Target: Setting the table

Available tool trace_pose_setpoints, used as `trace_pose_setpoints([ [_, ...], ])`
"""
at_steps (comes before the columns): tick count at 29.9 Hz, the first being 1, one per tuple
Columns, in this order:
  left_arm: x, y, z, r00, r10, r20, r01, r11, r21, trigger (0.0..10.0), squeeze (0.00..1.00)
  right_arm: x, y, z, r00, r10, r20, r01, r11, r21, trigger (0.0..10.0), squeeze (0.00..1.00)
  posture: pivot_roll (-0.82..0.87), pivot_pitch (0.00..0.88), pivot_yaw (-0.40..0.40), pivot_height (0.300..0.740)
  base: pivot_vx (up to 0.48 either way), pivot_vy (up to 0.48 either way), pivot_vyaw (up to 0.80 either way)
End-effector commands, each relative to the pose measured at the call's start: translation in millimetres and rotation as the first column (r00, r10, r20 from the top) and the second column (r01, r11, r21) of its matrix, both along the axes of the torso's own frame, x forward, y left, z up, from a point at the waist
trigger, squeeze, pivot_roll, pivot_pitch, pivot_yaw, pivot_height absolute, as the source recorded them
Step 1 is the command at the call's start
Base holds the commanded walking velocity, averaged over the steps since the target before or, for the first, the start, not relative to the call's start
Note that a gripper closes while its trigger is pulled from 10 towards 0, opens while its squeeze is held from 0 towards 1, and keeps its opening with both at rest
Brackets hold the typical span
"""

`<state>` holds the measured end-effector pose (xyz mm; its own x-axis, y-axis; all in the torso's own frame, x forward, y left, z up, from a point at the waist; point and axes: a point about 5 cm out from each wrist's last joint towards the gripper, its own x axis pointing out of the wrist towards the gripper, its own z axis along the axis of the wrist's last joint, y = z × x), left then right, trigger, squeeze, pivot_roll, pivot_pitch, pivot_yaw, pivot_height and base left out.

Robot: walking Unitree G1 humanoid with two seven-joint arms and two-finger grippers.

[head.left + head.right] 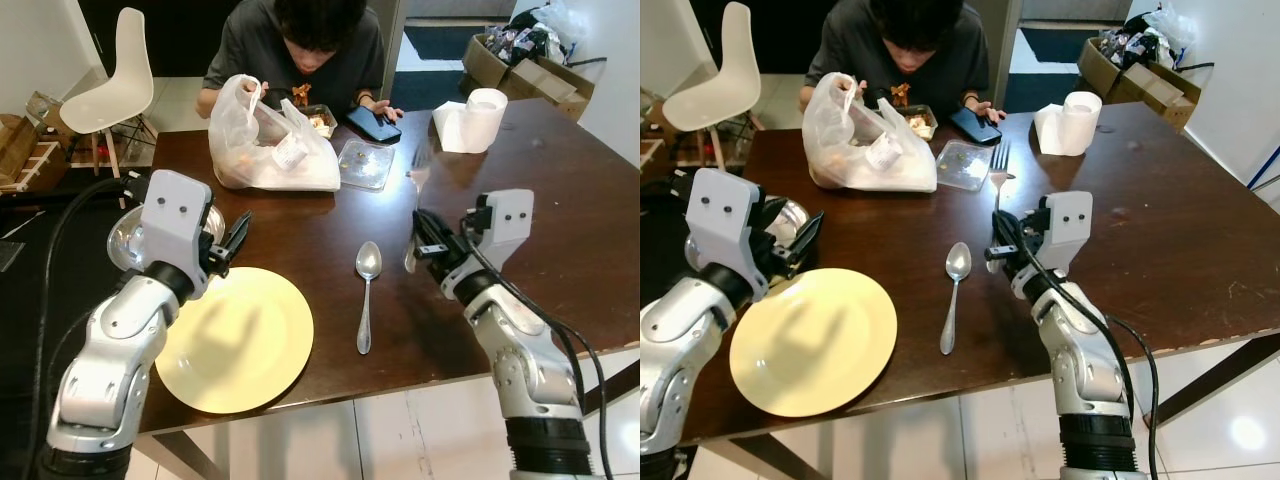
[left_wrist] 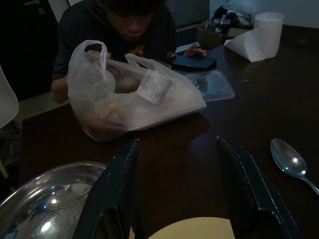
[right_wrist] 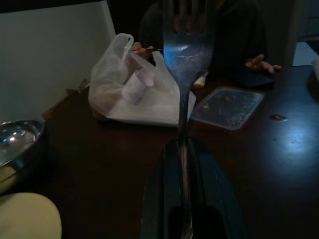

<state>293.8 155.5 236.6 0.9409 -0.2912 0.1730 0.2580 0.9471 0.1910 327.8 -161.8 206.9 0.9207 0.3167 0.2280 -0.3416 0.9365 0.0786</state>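
Observation:
A yellow plate (image 1: 235,340) lies near the table's front edge on my left. To its right a silver spoon (image 1: 366,290) rests on the dark wood, bowl end away from me. My right gripper (image 1: 425,245) hovers just right of the spoon, shut on a fork (image 1: 1000,165) whose tines point away from me, up over the table. In the right wrist view the fork (image 3: 185,55) stands clamped between the fingers (image 3: 164,199). My left gripper (image 1: 235,240) is open just above the plate's far rim, with nothing between its fingers (image 2: 122,199).
A silver bowl (image 1: 125,235) sits at the table's left edge behind my left wrist. Across the table a seated person has a white plastic bag (image 1: 270,140), a clear lid (image 1: 365,163) and a phone (image 1: 373,123). A paper roll (image 1: 475,118) stands far right.

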Motion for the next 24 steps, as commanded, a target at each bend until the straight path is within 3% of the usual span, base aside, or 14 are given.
trace_pose_setpoints([
  [1,2.5,-0.8,-2.4,1.000,0.006,-0.008,-0.006,1.000,-0.009,10.0,0.00,-2.8,0.8,-7.2,1.000,-0.010,-0.029,0.010,1.000,-0.014,10.0,0.00,0.02,0.029,0.073,0.740,0.000,0.000,0.00],
  [6,1.7,-6.2,-14.3,0.999,0.024,-0.038,-0.025,1.000,-0.008,10.0,0.00,-8.1,1.3,-19.7,0.996,-0.069,-0.052,0.069,0.998,0.000,10.0,0.00,0.02,0.009,0.074,0.740,0.000,0.000,0.00],
  [10,-1.4,-5.3,-25.9,0.996,0.038,-0.079,-0.038,0.999,-0.001,10.0,0.00,-14.0,-6.5,-39.1,0.981,-0.162,-0.102,0.157,0.986,-0.062,10.0,0.00,0.01,0.004,0.084,0.740,0.000,0.000,0.00],
  [24,3.9,-10.4,-28.6,0.996,0.026,-0.081,-0.027,1.000,-0.005,10.0,0.00,-17.9,-10.3,-43.4,0.980,-0.192,-0.062,0.182,0.973,-0.140,10.0,0.00,0.00,0.000,0.103,0.740,0.000,0.000,0.00],
])
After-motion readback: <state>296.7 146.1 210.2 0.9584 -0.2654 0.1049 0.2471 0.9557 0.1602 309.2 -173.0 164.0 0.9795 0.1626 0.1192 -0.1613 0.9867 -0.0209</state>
